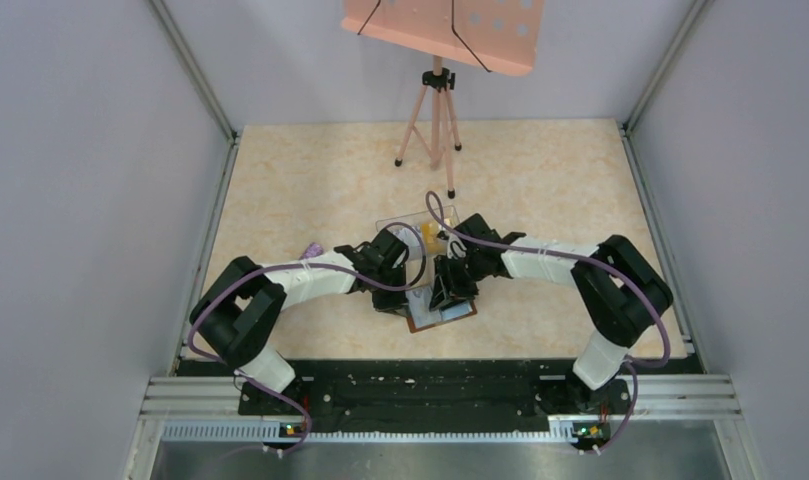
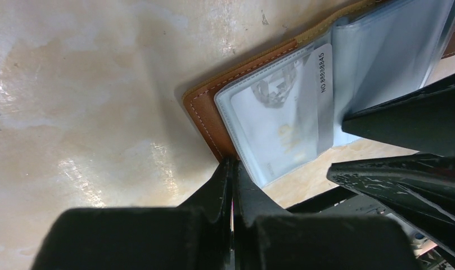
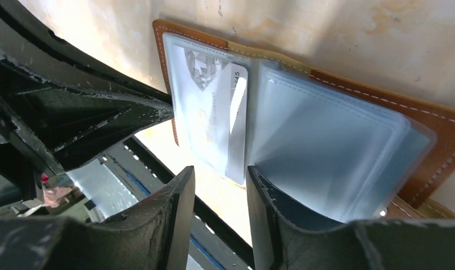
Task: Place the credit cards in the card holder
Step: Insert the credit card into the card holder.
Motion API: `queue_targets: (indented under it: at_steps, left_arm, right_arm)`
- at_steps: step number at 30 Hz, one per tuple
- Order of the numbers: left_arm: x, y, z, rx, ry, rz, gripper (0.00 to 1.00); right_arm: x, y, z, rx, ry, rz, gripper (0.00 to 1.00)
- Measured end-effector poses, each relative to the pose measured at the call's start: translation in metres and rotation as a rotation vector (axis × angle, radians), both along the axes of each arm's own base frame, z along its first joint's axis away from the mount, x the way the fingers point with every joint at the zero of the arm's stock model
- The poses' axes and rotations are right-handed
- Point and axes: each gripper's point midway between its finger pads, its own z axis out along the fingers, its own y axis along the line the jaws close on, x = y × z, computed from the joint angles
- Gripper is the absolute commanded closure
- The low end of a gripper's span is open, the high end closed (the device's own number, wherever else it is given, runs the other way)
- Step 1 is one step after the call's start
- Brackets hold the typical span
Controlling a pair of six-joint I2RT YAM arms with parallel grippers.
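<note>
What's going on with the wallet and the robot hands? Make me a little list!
card holder: open on the table, clear pockets showing
credit card: mostly in a clear pocket, one end out
left gripper: shut, tips at the card holder's brown edge
right gripper: open, at the card's free end
clear box: beyond the grippers

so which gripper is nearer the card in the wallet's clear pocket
Right. The right gripper is open astride the card; the left gripper is shut on the card holder at its leather corner, beside the card.
</note>
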Motion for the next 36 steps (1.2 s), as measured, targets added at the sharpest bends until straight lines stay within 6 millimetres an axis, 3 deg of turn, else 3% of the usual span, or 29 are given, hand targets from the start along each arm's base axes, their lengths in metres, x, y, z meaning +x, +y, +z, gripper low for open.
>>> queue_targets:
  at_steps: [7,36]
  left_arm:
    - [0.0,0.0,0.0,0.003,0.006,-0.001,1.0]
    - [0.001,-0.001,0.001,0.042,0.026,-0.031,1.0]
  right_arm:
    - [0.004,-0.005,0.006,-0.022,-0.046,-0.006,0.51]
    - [0.007,0.014,-0.002,0.018,-0.016,0.035,0.58]
